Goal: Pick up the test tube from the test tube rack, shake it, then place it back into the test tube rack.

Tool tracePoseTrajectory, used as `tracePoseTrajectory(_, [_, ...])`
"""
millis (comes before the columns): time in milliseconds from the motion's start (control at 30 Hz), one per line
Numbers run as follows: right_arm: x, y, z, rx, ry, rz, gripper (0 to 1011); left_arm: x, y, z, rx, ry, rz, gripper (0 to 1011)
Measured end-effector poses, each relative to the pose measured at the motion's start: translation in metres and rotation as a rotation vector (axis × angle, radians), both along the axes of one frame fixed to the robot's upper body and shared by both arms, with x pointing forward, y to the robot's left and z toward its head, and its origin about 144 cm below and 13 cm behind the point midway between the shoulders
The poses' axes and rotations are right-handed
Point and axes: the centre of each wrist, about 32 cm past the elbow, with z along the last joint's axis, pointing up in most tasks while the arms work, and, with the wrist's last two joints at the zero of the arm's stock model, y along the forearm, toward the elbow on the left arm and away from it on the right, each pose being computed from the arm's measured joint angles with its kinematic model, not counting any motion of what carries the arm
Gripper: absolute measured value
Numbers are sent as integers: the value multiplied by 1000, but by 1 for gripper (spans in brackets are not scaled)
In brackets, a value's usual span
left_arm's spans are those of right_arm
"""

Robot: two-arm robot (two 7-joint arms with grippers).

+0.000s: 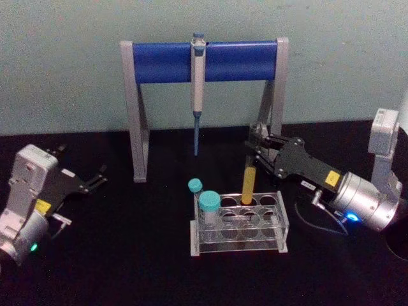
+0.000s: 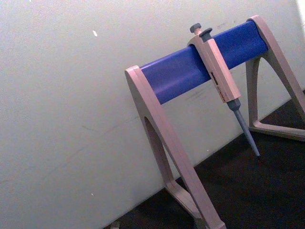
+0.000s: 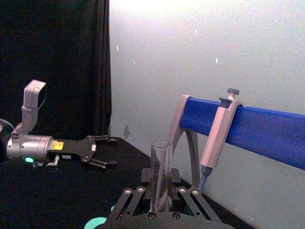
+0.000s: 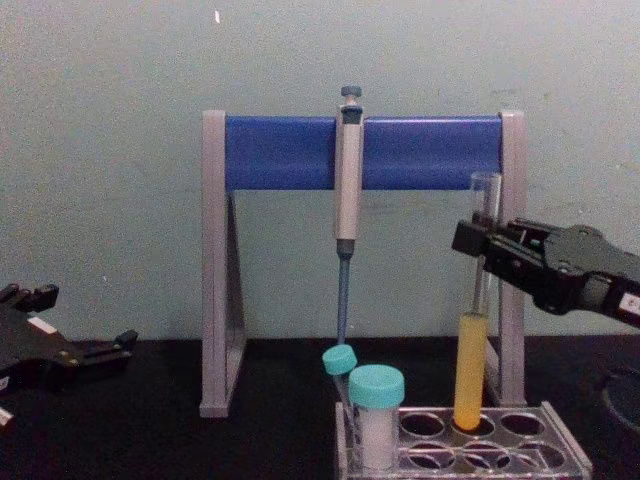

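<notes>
Closest in, toward the front edge of the black table and a bit right of the middle, is the test tube rack. A short teal-capped vial stands in its front left corner, and a thin teal-capped tube leans just behind that.

The test tube is held upright with its round end just at the mouth of a back-row hole. Yellow-orange liquid fills the lower part and the glass above is clear. It isn't seated yet.

The right gripper comes in from the table's right edge and is clamped on the upper clear part of the tube. In the right wrist view its fingers sit tight on both sides of the glass.

The left gripper is parked over by the left edge, well apart from the rack, with its fingers spread and nothing in them.

Along the back edge is the grey-and-blue pipette stand, with a pipette hanging off the bar, tip down.

Behind it is a plain pale wall, with a black curtain off to the left side of the room.
</notes>
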Motion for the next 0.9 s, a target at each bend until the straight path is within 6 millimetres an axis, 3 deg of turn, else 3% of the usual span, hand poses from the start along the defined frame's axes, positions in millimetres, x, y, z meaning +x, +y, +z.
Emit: tracePoseTrajectory(900, [6,4,-12,-48,71,-14,234,0,0,0,0,0,0,1001])
